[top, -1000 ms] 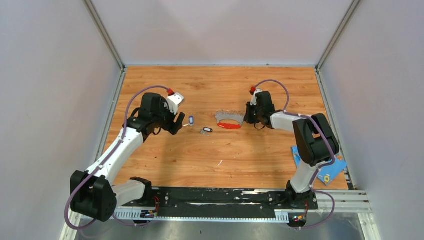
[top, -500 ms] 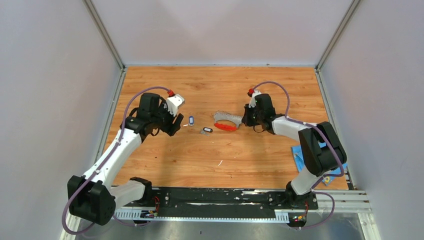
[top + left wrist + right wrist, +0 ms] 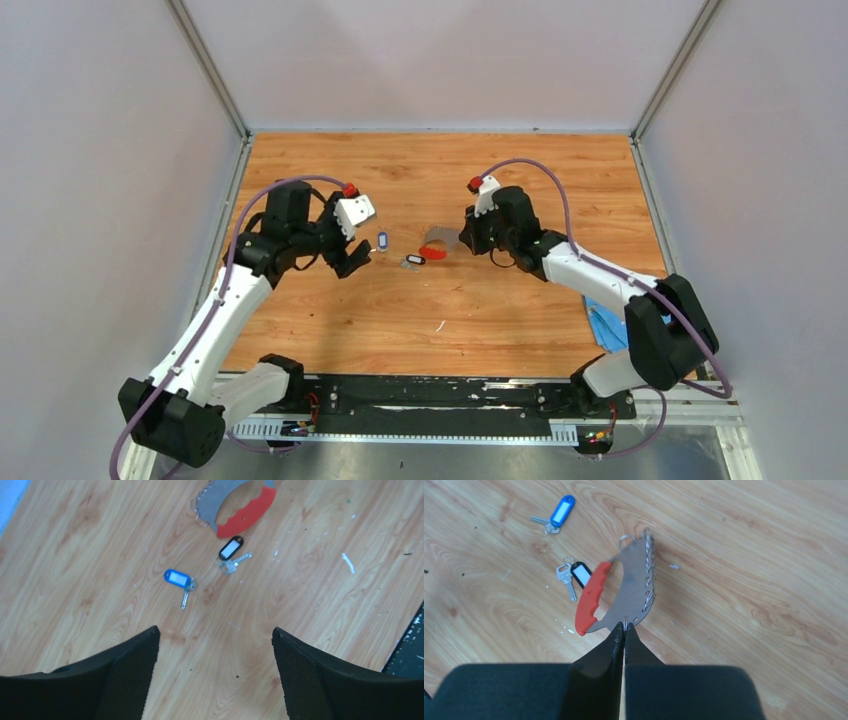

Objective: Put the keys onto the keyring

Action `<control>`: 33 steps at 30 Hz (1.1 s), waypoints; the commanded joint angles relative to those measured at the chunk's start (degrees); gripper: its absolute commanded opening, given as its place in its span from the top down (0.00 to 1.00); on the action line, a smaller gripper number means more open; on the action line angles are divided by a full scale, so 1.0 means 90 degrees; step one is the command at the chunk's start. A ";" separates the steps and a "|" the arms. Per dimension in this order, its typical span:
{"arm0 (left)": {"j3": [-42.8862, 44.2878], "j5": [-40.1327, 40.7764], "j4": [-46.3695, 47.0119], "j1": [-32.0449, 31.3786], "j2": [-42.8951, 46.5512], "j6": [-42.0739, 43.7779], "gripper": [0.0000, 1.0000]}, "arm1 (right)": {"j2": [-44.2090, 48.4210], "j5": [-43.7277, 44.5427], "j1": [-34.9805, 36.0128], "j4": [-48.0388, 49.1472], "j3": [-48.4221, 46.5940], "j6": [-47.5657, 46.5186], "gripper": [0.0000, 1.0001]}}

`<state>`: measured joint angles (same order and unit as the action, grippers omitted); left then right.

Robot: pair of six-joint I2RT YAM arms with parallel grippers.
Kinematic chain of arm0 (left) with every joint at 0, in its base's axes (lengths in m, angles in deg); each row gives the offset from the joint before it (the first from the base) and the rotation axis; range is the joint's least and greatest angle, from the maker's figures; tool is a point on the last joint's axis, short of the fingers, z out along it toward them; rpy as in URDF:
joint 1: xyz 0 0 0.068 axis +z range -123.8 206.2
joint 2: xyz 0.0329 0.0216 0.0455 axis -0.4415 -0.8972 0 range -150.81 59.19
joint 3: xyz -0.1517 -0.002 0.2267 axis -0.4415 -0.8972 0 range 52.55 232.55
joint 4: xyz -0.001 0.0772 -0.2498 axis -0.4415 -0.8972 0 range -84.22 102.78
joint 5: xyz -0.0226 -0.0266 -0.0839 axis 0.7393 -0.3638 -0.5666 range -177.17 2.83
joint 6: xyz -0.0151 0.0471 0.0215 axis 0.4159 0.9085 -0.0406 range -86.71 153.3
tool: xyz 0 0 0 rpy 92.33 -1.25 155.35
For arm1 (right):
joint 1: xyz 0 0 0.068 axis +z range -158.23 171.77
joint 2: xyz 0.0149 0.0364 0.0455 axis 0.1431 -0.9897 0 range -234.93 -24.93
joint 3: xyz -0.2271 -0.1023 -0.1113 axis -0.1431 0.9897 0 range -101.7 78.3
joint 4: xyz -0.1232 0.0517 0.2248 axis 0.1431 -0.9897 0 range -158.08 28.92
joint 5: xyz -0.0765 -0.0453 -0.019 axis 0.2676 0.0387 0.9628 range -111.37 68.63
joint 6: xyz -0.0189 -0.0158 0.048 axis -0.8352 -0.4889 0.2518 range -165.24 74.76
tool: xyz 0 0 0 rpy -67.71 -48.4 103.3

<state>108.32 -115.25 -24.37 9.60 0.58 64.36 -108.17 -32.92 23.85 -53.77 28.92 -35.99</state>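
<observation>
1. On the worktop (image 3: 450, 310), we see the black key (image 3: 231, 550) just beside the keyring (image 3: 624, 587), the blue key (image 3: 178, 580) near them.
2. Our right claw (image 3: 624, 630) pinches the keyring's edge; our left claw (image 3: 215, 630) gapes wide, holding nothing.

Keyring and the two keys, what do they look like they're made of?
The keyring looks like a flat grey plate, probably matte metal, with thin wire rings along its edge; its red grip seems smooth moulded plastic. The blue key has a glossy plastic tag with a white insert, perhaps paper, and a silvery metal blade. The black key looks built the same.
</observation>
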 commanded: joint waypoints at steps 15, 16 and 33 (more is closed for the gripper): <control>0.1197 -0.1759 -0.0171 -0.0911 -0.1063 0.1456 0.04 | 0.1574 -0.1658 0.0382 -0.1587 -0.1350 -0.1386 1.00; 0.1135 -0.1779 -0.0103 -0.0977 -0.1022 0.1419 0.04 | 0.1632 -0.1826 0.0427 -0.1648 -0.1391 -0.1367 1.00; -0.0013 -0.2426 0.1419 -0.1616 -0.0076 -0.0301 0.03 | 0.1813 -0.3284 0.2087 -0.2254 -0.2180 -0.1149 1.00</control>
<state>109.89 -132.78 -13.35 -2.16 -2.42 66.62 -92.92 -57.20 39.30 -73.09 12.76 -47.18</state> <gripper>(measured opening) 0.971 0.010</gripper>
